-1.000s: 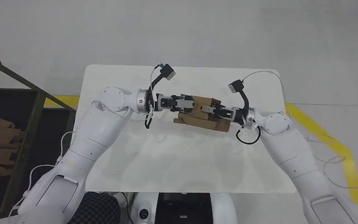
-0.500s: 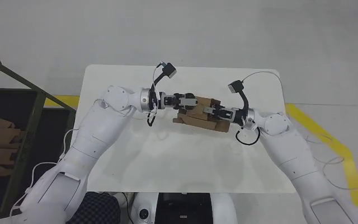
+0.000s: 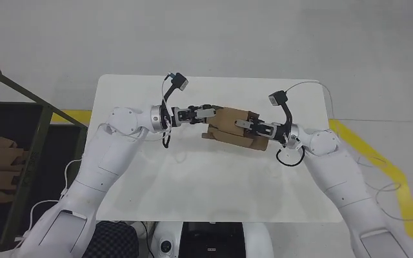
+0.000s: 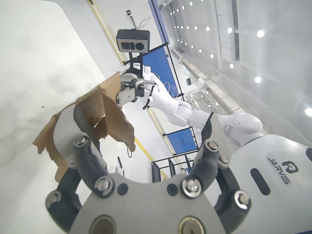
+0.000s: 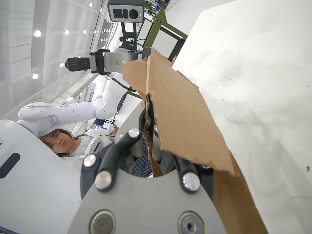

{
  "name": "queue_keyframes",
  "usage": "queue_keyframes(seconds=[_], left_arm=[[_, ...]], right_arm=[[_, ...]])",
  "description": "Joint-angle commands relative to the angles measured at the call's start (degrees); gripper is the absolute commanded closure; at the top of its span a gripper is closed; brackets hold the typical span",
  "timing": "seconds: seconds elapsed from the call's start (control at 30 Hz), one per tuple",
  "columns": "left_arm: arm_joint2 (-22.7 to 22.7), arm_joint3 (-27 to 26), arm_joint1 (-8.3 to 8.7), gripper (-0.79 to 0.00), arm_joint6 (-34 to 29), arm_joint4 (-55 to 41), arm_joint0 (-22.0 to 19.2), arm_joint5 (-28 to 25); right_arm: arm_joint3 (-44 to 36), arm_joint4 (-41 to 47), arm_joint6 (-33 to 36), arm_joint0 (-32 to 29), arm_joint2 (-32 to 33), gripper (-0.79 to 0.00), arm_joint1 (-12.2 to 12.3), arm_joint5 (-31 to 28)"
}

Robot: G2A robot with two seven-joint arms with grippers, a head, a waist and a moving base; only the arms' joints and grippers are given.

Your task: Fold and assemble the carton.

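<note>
Over the middle of the counter (image 3: 193,187), toward its far edge, I see the carton (image 3: 227,122) between my two arms: brown cardboard, only partly folded, with loose flaps standing out at both ends. I cannot tell whether its lower edge touches the counter.

My right pincer (image 3: 248,125) is on the carton's right end. From the right wrist camera the pincer (image 5: 150,125) is pressed together on a ragged cardboard edge that runs straight between its fingers, and a broad panel of the carton (image 5: 178,113) slopes away from it over the white surface. The left wrist camera shows the same grip from the far side, with the right pincer (image 4: 128,93) clamped on the far flap.

My left pincer (image 3: 208,112) is at the carton's left end. Its jaws are spread wide and pinch nothing. One finger (image 4: 81,122) lies against the near flaps of the carton (image 4: 109,113), with cardboard on either side of it, and the other finger (image 4: 210,129) stands well apart in free air.

A dark green rack (image 3: 29,129) stands on the floor beside the counter's left end.
</note>
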Motion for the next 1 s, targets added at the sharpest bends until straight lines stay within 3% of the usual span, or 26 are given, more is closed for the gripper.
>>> queue_keyframes(seconds=[0.0, 0.97], left_arm=[[-0.49, -0.16, 0.11, -0.785, 0.77, 0.74, 0.11, 0.44], [1.63, 2.93, -0.63, -0.785, -0.49, 0.26, -3.31, 2.33]], right_arm=[[-0.28, 0.06, 0.36, -0.08, -0.26, 0.000, -0.06, 0.04], [-0.65, 1.44, 3.19, 1.18, -4.20, 0.000, -1.51, 0.32]])
